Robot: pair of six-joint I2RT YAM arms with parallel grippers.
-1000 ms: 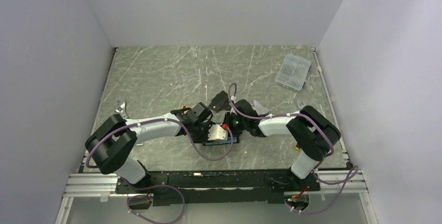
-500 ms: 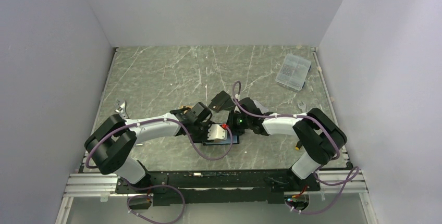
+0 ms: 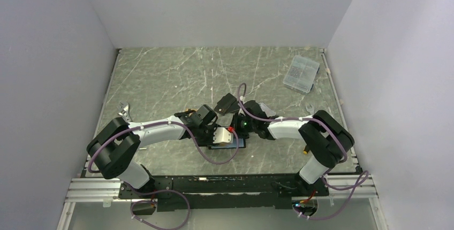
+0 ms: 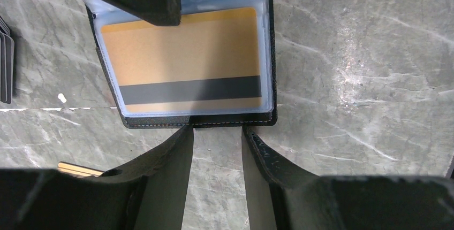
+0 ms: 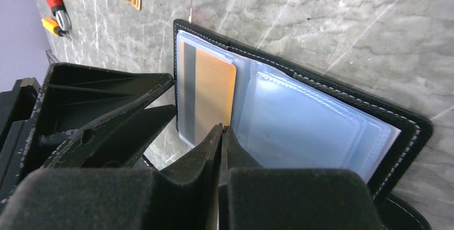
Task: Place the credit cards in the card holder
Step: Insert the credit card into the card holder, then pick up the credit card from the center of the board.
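Tabletop (image 5: 332, 16), right pincer (image 5: 221, 129) closed, maybe on card holder (image 5: 305, 117), left pincer (image 4: 217, 131) parted

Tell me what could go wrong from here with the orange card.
1. The right gripper, shut, has its tips at the inner edge of the orange-gold card; pulling away could drag it back out of its sleeve.
2. The left gripper stands open at the edge of the card holder, not clamping it, so a push may slide it.
3. The empty clear sleeves bulge upward and might snag the next card.
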